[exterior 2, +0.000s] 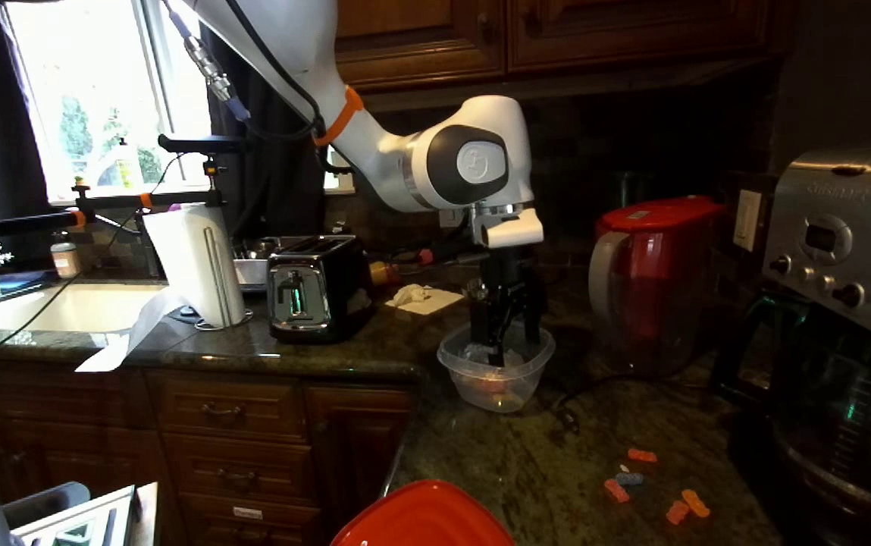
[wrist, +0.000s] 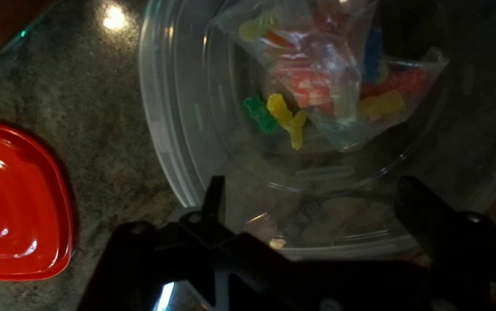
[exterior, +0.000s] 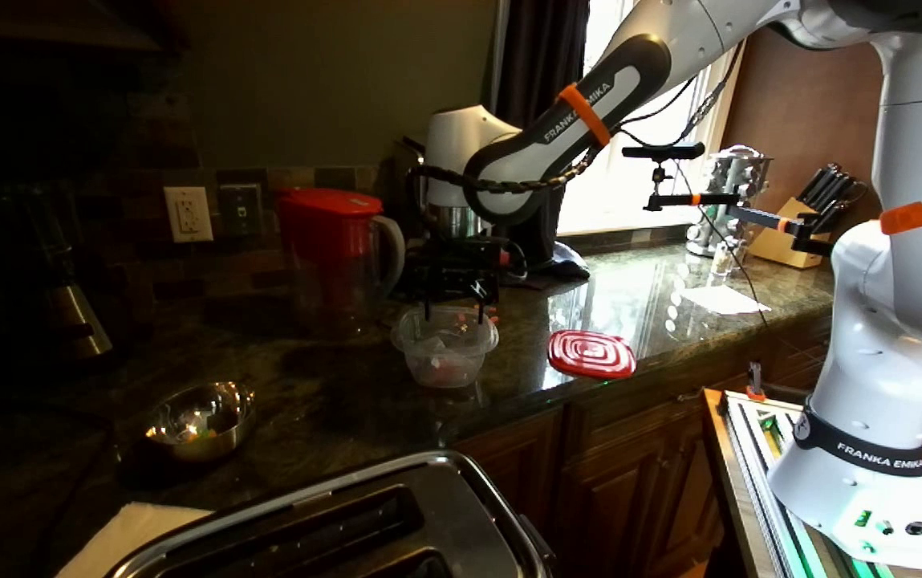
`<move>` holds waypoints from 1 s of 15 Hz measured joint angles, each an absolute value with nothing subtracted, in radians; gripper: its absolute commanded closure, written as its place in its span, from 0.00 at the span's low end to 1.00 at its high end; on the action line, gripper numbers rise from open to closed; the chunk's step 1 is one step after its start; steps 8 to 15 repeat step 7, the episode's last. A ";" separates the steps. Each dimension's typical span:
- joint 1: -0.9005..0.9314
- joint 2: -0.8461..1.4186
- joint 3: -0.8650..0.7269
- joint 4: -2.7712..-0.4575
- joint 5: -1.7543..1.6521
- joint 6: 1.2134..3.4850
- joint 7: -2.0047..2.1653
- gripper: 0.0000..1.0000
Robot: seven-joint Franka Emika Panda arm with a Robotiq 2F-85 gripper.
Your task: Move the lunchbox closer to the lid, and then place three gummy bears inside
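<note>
One lunchbox (exterior: pixel 444 363) of clear plastic, a squarish tub with rounded corners and a thick, smooth rim, stands upright on the counter (exterior 2: pixel 496 455). Inside lie a crinkled transparent bag (wrist: pixel 317 75) of red, yellow and blue candy, a green gummy bear (wrist: pixel 260 114) and a yellow gummy bear (wrist: pixel 283 113). The gripper (wrist: pixel 311 181) points down at the lunchbox's edge, its slim black fingers (wrist: pixel 215 198) spread wide and holding nothing; whether they meet the rim is unclear. Apart from the lunchbox, to its right in an exterior view, lies the lid (exterior: pixel 591 354), flat, glossy and red, with rounded corners and pale concentric lines. Several loose gummy bears (exterior 2: pixel 642 456), stubby pieces in orange, red and blue, are scattered near a brushed-metal coffee maker (exterior 2: pixel 867 235).

The counter is polished dark stone, mottled green and brown, glaring white near the window (exterior: pixel 617 205). On its far side, in an exterior view, stands a red pitcher (exterior: pixel 328 233) with a see-through lower half and a curved pale handle. To the left sits a round, mirror-bright metal bowl (exterior: pixel 216 449); nearer, a chrome-edged toaster (exterior: pixel 469 514); far to the right, a wooden knife block (exterior: pixel 781 239). Brown wooden cabinets (exterior 2: pixel 420 53) with moulded panels hang above.
</note>
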State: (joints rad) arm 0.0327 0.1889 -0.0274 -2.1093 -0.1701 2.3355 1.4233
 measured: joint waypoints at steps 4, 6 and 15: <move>0.033 0.165 -0.027 -2.109 -0.161 2.335 1.407 0.00; 0.030 0.127 -0.027 -2.125 -0.127 2.335 1.308 0.00; 0.029 0.104 -0.026 -2.138 -0.113 2.335 1.267 0.00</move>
